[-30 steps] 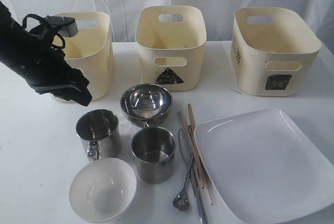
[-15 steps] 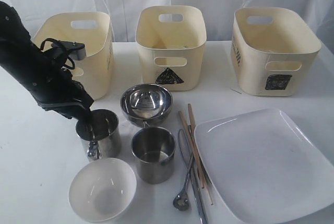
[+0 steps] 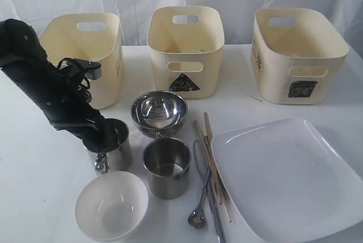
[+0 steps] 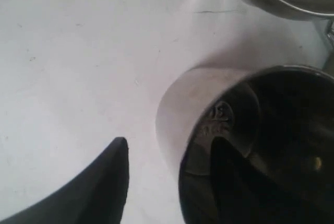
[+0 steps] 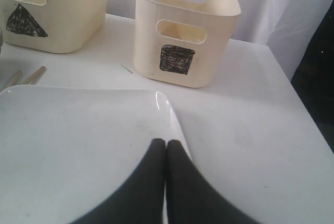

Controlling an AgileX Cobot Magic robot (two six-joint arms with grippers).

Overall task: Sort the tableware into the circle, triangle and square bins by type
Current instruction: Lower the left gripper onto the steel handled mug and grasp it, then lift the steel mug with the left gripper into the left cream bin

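Left wrist view: shiny steel mug point(image 4: 177, 98) upright on white table point(image 4: 78, 36), left gripper point(image 4: 169, 141) jaws apart, straddling its wall, one finger inside, one outside, gap to the metal. Exterior: mug sits just in front of left cream plastic bin point(image 3: 102, 56), round white bowl point(image 3: 110, 206) near, second steel mug point(image 3: 166, 166) beside. Jaws of right gripper point(image 5: 166, 143) pressed together over large white square plate point(image 5: 78, 130).

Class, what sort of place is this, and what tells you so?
Likely a robot test bench, not a kitchen: a black robot arm, a bin marked with a triangle, a plate on a white table.
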